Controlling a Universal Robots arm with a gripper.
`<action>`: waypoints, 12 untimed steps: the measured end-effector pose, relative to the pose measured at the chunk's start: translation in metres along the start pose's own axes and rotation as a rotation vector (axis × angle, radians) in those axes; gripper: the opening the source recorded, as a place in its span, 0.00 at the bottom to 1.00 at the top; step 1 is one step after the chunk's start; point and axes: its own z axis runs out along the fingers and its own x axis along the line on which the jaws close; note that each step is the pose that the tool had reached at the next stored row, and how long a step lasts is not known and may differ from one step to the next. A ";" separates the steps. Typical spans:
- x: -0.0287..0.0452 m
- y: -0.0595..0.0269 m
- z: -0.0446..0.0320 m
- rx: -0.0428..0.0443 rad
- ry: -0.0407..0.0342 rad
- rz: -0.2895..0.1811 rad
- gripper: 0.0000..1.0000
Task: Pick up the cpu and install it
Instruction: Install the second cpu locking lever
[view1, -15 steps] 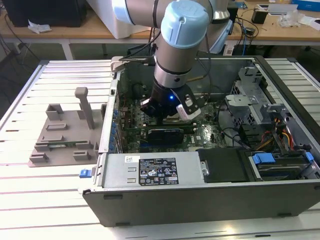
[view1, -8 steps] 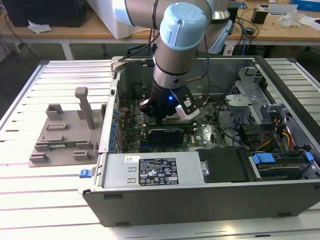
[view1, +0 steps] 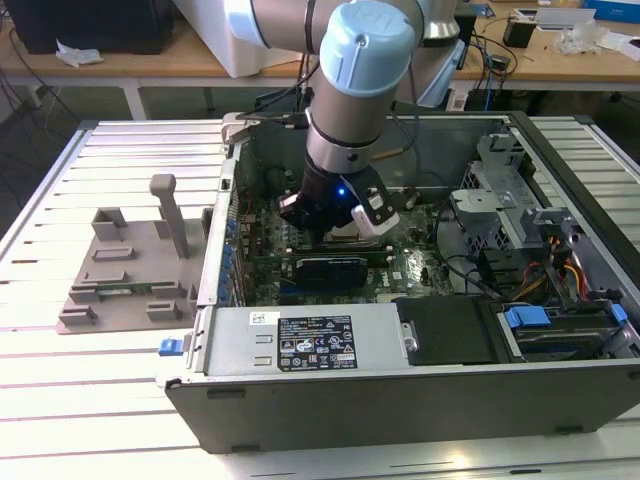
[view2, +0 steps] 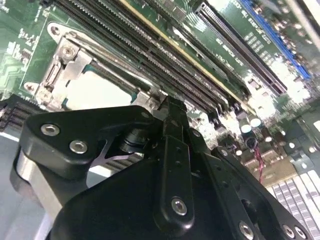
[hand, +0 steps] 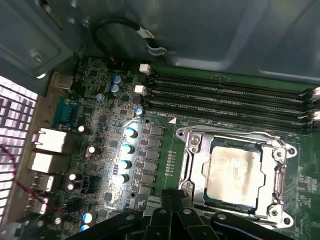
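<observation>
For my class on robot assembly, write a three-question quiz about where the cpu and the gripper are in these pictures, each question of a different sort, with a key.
1. True or false: the cpu lies inside the metal-framed socket.
2. In the first wrist view, the long memory slots run: A) beside the socket, B) outside the computer case.
3. Fill in: the gripper hangs above the green ____.

Key: 1 true; 2 A; 3 motherboard.

The computer case (view1: 400, 390) lies open on the bench (view1: 100, 420), with a fixture (view1: 130, 280) on the exterior view's left. Inside, the cpu (hand: 234, 172) sits in its socket (hand: 192, 165) beside the memory slots (hand: 225, 97); the pincer (view1: 338, 222) hangs over the motherboard (view1: 400, 275).
</observation>
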 end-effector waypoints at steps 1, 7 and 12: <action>-0.0009 0.0015 -0.0033 -0.0003 -0.0002 0.000 0.11; -0.0345 0.0119 -0.0050 0.0061 0.0051 0.002 0.11; -0.0525 0.0221 -0.0045 0.0452 0.0122 0.007 0.11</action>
